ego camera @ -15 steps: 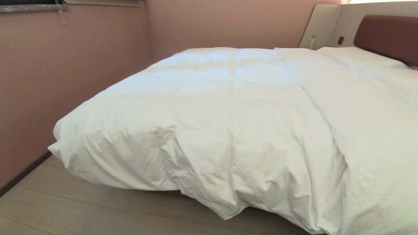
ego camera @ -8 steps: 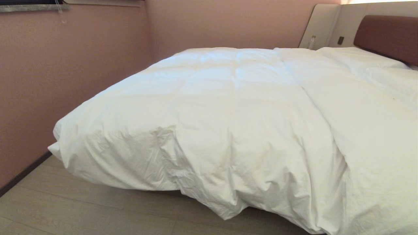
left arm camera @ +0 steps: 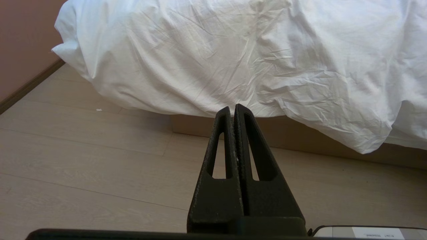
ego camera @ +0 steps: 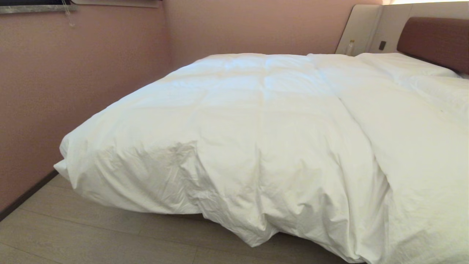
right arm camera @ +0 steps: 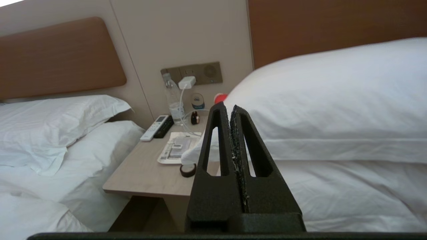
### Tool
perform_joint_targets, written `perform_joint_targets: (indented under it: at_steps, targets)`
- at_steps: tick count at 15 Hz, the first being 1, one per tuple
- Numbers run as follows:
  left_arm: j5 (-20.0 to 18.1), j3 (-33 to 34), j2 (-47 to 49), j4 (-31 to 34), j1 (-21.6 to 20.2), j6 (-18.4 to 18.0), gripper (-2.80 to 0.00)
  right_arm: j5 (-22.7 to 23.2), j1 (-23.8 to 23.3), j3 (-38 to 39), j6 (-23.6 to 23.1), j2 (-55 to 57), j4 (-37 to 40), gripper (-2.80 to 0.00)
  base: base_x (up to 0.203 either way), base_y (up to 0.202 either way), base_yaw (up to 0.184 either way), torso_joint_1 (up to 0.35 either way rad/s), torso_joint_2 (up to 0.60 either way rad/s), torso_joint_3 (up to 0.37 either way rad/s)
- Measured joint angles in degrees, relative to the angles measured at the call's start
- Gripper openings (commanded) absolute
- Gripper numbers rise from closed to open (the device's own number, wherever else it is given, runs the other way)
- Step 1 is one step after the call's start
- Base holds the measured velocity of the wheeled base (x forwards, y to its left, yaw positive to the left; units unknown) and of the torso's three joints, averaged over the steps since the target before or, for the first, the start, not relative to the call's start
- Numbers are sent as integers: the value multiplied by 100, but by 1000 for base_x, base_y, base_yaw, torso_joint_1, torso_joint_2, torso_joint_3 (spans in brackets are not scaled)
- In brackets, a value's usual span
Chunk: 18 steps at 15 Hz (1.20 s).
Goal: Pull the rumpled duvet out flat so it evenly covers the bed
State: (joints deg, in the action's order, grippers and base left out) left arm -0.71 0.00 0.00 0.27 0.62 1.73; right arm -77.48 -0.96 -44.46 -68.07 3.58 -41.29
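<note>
Nearest, low over the pale floor [left arm camera: 83, 160]: left gripper [left arm camera: 232, 108] pressed shut, holding nothing, aimed at the duvet's hanging edge but apart from it. Right gripper [right arm camera: 229, 108] likewise closed and empty, pointed toward a bedside table [right arm camera: 146, 173] between two beds, well away from any cloth edge. Neither arm visible from the head.

Just beyond: one duvet [ego camera: 256, 128], spread across one bed [left arm camera: 300, 140], draping over the foot and hiding nearly all of the grey-brown base. Top mostly smooth, faint quilted squares showing; near corner bunched and creased, with one long ridge running from near side to far side.

Judged far along: bed covered, only the crumpled foot corner and that ridge left to draw flat, if anything.

Farther back: one brown headboard [ego camera: 436, 36], two pillows [ego camera: 403, 64] by the look of it, one bottle [ego camera: 350, 47] against the beige panel. On the table: one remote [right arm camera: 154, 128], one bottle, one charger plugged in.
</note>
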Motion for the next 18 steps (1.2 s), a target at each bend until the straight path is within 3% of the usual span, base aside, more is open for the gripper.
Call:
perform_joint_targets:
  at_steps: [4, 11, 18]
  targets:
    - [1, 0, 0, -2, 0, 0, -280, -115, 6, -9, -470, -110, -345, -280, 0, 0, 0, 0, 0, 0]
    - [3, 0, 0, -2, 0, 0, -280, -121, 0, 48, -1912, 8, -870, -280, 0, 0, 0, 0, 0, 0]
    - [2, 0, 0, -1, 0, -2, -280, -104, 6, 80, -2239, 79, -706, -280, 0, 0, 0, 0, 0, 0]
